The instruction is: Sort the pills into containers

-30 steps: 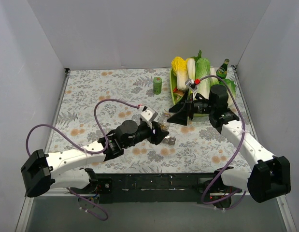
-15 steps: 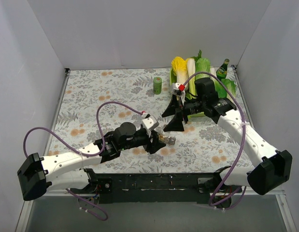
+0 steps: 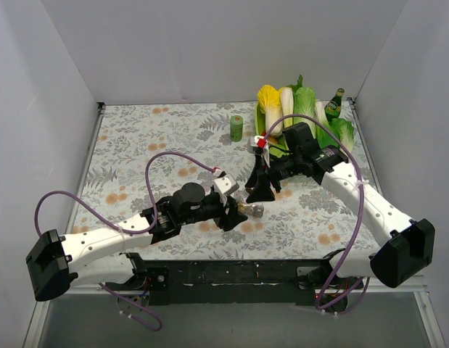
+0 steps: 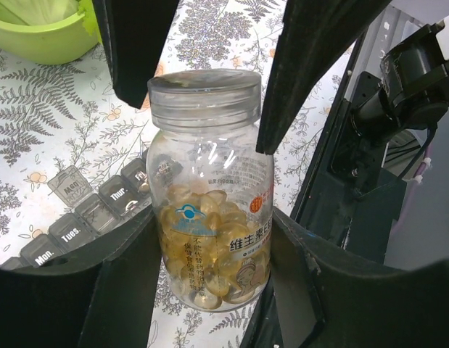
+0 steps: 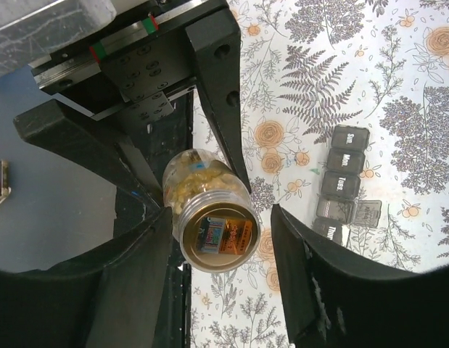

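Note:
My left gripper [image 3: 235, 206] [image 4: 209, 243] is shut on a clear pill bottle [image 4: 209, 217] full of yellow capsules and holds it tilted well above the table. The bottle also shows in the top view [image 3: 243, 206]. Its clear cap [image 4: 204, 98] [image 5: 218, 235] is on. My right gripper [image 3: 259, 190] [image 5: 220, 217] is open and hangs over the bottle, one finger on each side of the cap, with a gap on the right side. The containers, a grey day-labelled strip [image 4: 86, 214] [image 5: 346, 181], lie on the table beside the bottle, one lid open.
A green tray [image 3: 262, 145] of vegetables stands at the back right, with a green glass bottle [image 3: 334, 103] behind it. A small green cylinder [image 3: 237, 128] stands left of the tray. White walls close in the table on three sides.
My right arm has swung left and down from near the tray to over the bottle. My left arm shifted slightly toward the near edge, still holding the bottle.

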Motion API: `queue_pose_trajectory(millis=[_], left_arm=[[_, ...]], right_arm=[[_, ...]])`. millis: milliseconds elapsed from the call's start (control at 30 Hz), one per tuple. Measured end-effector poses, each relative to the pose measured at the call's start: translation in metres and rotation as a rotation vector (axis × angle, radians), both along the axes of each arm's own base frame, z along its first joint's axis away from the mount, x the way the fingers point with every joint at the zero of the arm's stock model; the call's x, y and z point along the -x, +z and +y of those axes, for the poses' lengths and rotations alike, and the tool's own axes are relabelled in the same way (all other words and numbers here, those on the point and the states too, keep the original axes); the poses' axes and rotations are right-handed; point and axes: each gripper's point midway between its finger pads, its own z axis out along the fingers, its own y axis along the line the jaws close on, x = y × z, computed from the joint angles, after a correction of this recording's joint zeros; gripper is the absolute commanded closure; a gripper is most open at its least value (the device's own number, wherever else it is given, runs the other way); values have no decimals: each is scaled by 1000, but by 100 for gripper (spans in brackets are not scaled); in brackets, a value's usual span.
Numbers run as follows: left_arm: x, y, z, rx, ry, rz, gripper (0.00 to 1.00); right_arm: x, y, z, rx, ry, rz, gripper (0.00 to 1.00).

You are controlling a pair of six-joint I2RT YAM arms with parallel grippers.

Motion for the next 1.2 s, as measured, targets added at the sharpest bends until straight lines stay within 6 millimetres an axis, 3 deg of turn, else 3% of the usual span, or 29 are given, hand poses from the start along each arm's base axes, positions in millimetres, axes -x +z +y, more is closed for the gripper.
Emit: queue_pose_trajectory(millis=[133,233,267,400,500,633,667,700,800,900,1000,1033,1133,1167,1200], left_arm=[[0,-3,1,-13,1,-1,94],[0,-3,2,-20,-3,-7,94],[1,-4,3,-22,-4,-7,94],[1,-5,3,-27,-5,-8,94],[1,-4,4,-26,-7,-14,94],[2,1,5,-19,-15,-30,94],[2,2,5,-18,-16,-34,94],[2,2,5,-17,-16,-35,94],[2,1,6,-23,-20,-41,93],[2,1,6,-24,-26,-44,91],[2,1,6,-24,-24,-44,79],[2,1,6,-23,-21,-41,56],[1,2,7,-11,-4,-30,14],[0,5,6,6,6,-26,2],[0,11,6,29,15,-25,2]], right_arm=[[2,0,0,5,11,-5,59],[2,0,0,7,22,-4,64],[3,-1,0,7,26,2,64],[4,-2,0,5,36,9,40],[5,-3,0,7,41,15,36],[6,-3,1,2,49,22,37],[7,-3,1,-1,52,23,40],[7,-2,1,-2,53,24,53],[10,0,1,-13,65,34,74],[11,0,1,-16,70,37,90],[11,0,2,-17,71,34,96],[11,0,2,-18,72,34,96],[12,1,2,-22,75,37,98],[12,0,2,-20,75,35,98],[12,-1,2,-17,74,34,98]])
